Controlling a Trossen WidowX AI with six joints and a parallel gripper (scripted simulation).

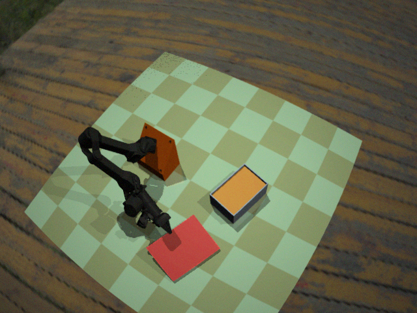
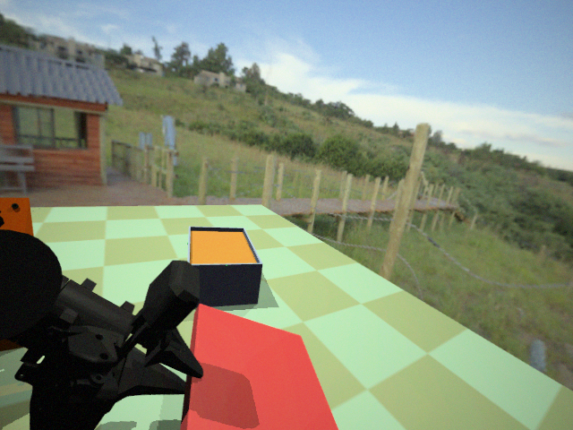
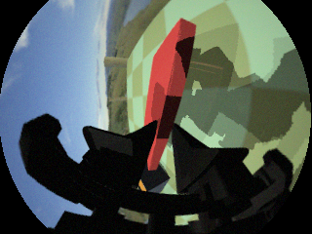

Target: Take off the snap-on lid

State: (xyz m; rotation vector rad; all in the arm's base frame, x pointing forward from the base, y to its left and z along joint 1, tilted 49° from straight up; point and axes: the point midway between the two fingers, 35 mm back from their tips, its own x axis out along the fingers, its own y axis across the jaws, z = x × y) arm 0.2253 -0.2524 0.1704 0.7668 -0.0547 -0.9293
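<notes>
The red lid [image 1: 195,242] [image 2: 259,370] [image 3: 168,63] is off the box, with its broad smooth face upward. It is held a little above the table, apparently somewhat tilted. My gripper [image 1: 171,232] [image 2: 193,382] [image 3: 164,125] is shut on one edge of the lid, with one finger over the top face and the other below. The lid's underside and its exact gap to the table are hidden. The storage box [image 1: 251,204] [image 2: 226,284] [image 3: 157,180] stands upright and open, dark-walled with an orange inside, apart from the lid.
An orange wedge-shaped block [image 1: 165,154] [image 2: 16,215] stands at the arm's base. The green checkered table [image 1: 235,128] [image 2: 416,342] carries the box beyond the lid, with a narrow gap between them in the top view.
</notes>
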